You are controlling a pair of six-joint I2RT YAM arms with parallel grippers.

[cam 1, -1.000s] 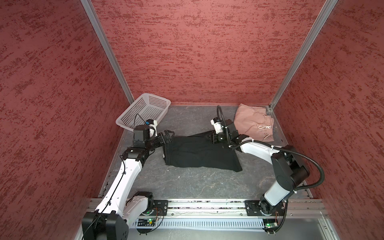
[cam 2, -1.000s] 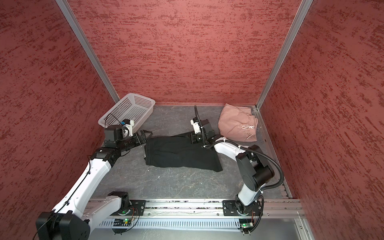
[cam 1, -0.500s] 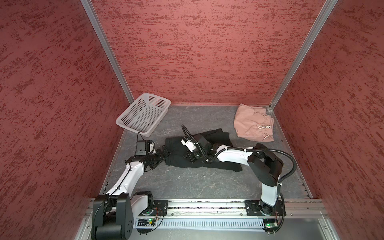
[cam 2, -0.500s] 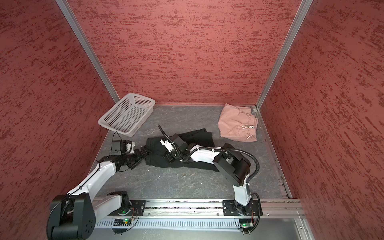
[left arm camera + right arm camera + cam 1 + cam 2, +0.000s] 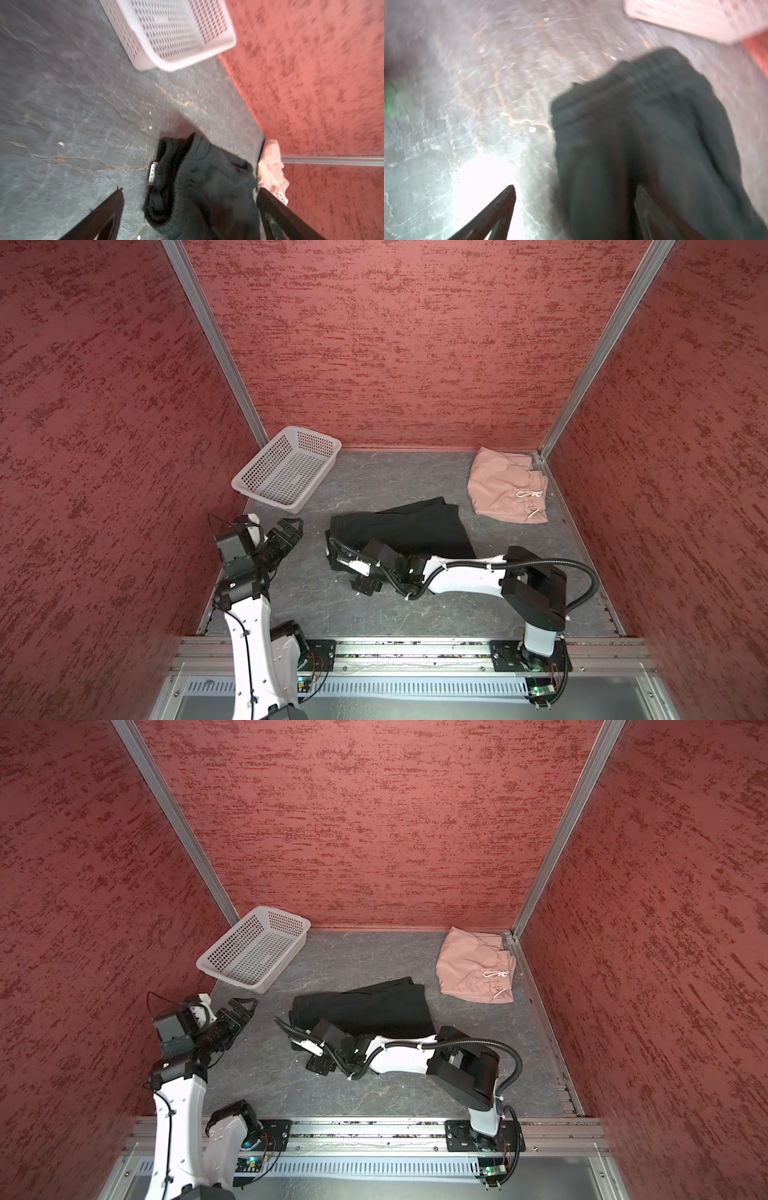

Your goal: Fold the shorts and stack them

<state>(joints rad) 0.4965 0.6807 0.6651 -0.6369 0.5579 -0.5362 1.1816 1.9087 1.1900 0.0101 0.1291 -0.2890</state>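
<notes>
Black shorts [image 5: 407, 526] [image 5: 365, 1011] lie flat on the grey floor [image 5: 374, 614], folded over, right of the white basket [image 5: 262, 497] [image 5: 228, 977] in both top views and a bit nearer the camera than it, not touching it. Pink shorts [image 5: 503, 485] [image 5: 473, 965] sit folded well apart from the basket, in the back corner opposite the basket's, pale drawstring [image 5: 530, 495] on top; the two pairs are not stacked and there is a floor gap between them. Left gripper [image 5: 293, 526] [image 5: 243, 1006] hangs just in front of the basket's near corner, clear of it, fingers spread wide and holding nothing; the left wrist view has both fingers [image 5: 112, 207] framing the black waistband with its small white tag [image 5: 152, 173], and floor shows between gripper and cloth. Right arm [image 5: 465, 576] lies low across the floor, reaching toward the basket side, its wrist at the black shorts' edge nearest the basket. Right gripper [image 5: 574, 195] is spread too: in the blurred right wrist view one finger is over bare floor, the other over the black cloth [image 5: 654, 135], nothing pinched between them. Whether that finger touches the cloth cannot be told. Basket rim [image 5: 695, 18] shows beyond the shorts in that view.
</notes>
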